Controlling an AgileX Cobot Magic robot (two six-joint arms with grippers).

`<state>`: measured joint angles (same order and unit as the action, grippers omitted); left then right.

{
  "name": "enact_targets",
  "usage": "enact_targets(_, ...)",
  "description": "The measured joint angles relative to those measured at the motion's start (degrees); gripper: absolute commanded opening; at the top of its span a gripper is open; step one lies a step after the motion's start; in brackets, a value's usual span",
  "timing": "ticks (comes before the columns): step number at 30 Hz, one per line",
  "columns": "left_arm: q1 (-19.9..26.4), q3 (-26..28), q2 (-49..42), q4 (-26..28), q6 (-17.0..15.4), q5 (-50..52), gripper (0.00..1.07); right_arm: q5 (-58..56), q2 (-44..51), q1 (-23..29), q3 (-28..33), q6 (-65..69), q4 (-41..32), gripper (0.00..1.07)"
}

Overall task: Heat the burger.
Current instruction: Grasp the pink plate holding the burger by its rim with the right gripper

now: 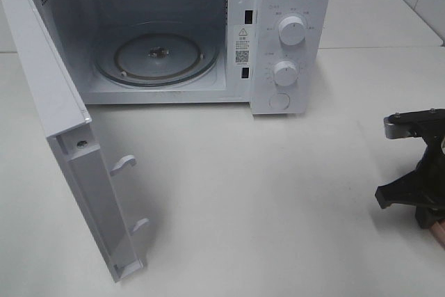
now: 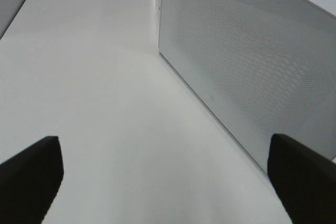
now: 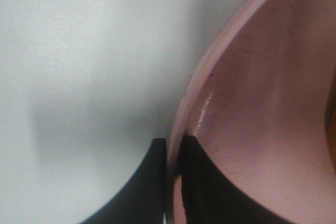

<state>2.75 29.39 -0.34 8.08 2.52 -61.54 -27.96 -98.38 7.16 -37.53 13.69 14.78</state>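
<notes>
**Right claw clamped on the plate rim**

The right claw (image 3: 174,141) pinches the rim of the pink plate (image 3: 195,93), one finger outside and one inside the hollow. Beyond the inner finger, an orange-brown sliver at the picture's edge may be the burger (image 3: 333,103); I cannot tell. The left claw (image 2: 165,178) hangs released over the white counter (image 2: 105,77), with the microwave door (image 2: 252,66) just beside one finger.

A white counter (image 1: 264,193) carries a white microwave (image 1: 292,5), its door (image 1: 90,199) open, and a pink plate (image 3: 252,103)
</notes>
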Motion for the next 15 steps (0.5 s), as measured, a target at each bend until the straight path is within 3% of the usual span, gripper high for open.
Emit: enact_targets(15, 0.0, 0.0, 0.0, 0.0, 0.0, 0.0, 0.98, -5.2, 3.3, 2.3, 0.1, 10.3, 8.0, 0.00)
